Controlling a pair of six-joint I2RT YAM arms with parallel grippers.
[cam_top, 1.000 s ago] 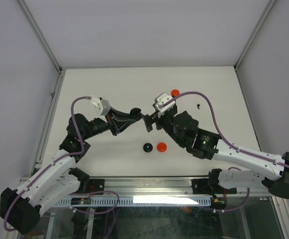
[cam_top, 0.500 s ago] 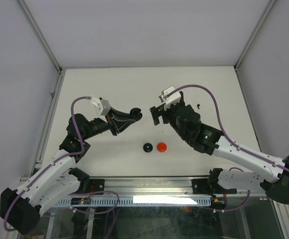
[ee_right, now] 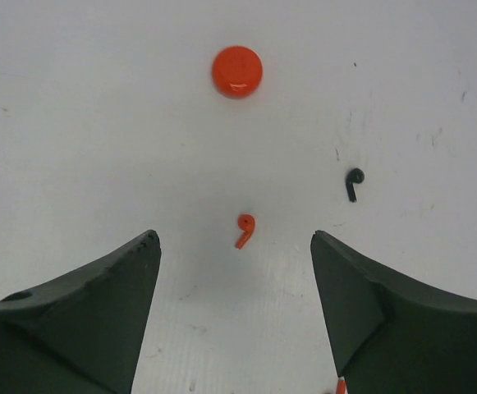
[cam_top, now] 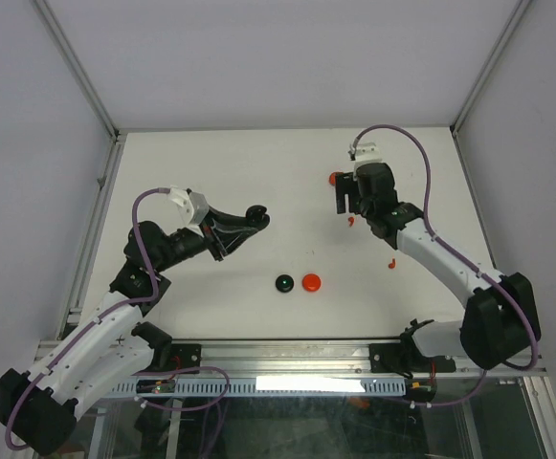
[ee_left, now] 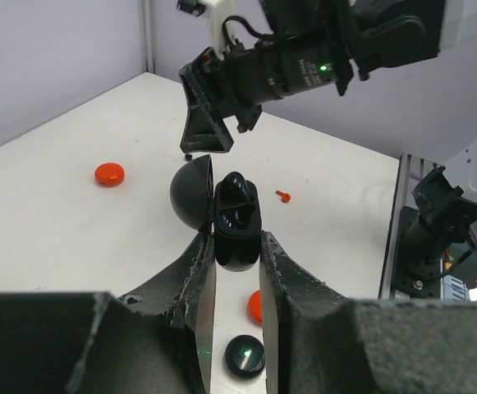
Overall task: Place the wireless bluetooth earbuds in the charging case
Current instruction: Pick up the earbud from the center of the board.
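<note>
at left, the left gripper (ee_left: 236,250) pinches a glossy black open-lidded charging case (ee_left: 236,215) between narrow fingers. at right, the right gripper (ee_right: 234,240) gapes wide, empty, above 1 tiny red comma-shaped earbud (ee_right: 245,231) lying between its fingertips on the white table (ee_right: 98,123).

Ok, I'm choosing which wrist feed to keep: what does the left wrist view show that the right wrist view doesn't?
Only left wrist: the open black charging case clamped in the left gripper, the right gripper seen from outside, and a black disc beside a second red disc. Only right wrist: a clear black earbud; the left shows at most a speck. Both: the far red disc and a red earbud, not the one between the right gripper's fingertips but another, barely in the right view.
</note>
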